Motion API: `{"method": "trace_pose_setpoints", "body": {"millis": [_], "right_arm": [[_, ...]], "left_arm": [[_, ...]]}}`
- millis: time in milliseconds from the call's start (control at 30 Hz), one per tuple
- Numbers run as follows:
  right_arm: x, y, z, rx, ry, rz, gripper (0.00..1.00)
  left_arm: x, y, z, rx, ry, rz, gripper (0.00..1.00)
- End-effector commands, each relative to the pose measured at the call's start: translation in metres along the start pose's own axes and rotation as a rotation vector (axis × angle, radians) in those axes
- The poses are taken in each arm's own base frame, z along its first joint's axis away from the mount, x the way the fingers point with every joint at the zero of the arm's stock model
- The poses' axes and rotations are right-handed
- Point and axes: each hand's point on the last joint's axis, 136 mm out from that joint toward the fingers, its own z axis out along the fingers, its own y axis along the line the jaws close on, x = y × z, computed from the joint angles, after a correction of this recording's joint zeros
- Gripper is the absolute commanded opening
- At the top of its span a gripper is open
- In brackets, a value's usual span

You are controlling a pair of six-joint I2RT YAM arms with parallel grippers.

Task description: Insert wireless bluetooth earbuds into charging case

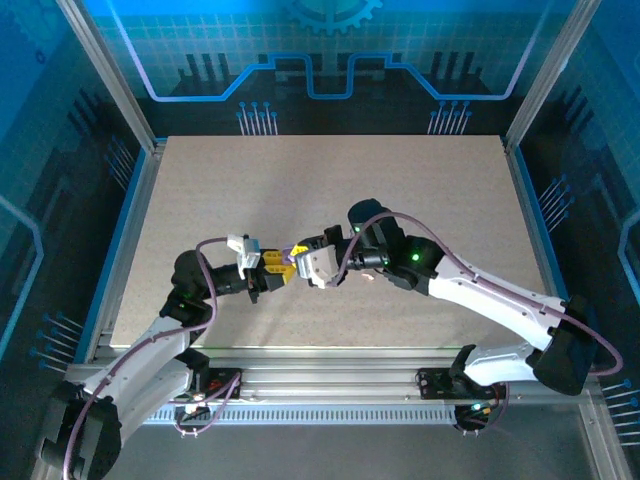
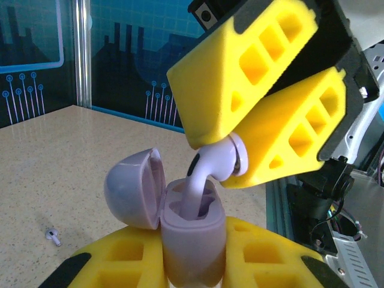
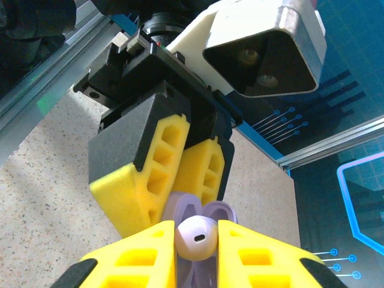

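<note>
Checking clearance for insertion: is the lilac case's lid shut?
No, the lid stands swung open to the left of the lilac case.

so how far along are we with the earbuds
Done: the lilac charging case sits open in the left gripper. In hand: the right gripper holds a lilac earbud, stem dipped into the case, not yet seated. Left: a loose earbud lies on the table.
</note>
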Motion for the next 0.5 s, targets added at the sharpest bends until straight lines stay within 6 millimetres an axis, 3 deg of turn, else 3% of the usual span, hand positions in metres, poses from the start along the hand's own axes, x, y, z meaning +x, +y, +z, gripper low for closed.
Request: {"method": "trace_pose_setpoints", "body": {"millis": [0, 233, 467], "right_arm": [[0.007, 0.025, 0.0, -0.12, -0.007, 0.072, 0.2], [-0.007, 0.019, -0.013, -0.121, -0.108, 0.092, 0.21], [-0.013, 0.014, -0.015, -0.109, -0.142, 0.086, 0.2]], "left_arm": [[-0.037, -0.004, -0.001, -0.01, -0.094, 0.129, 0.15], [-0.036, -0.009, -0.002, 0.01, -0.112, 0.171, 0.14], [-0.026, -0.011, -0.001, 0.022, -0.092, 0.229, 0.13]]}}
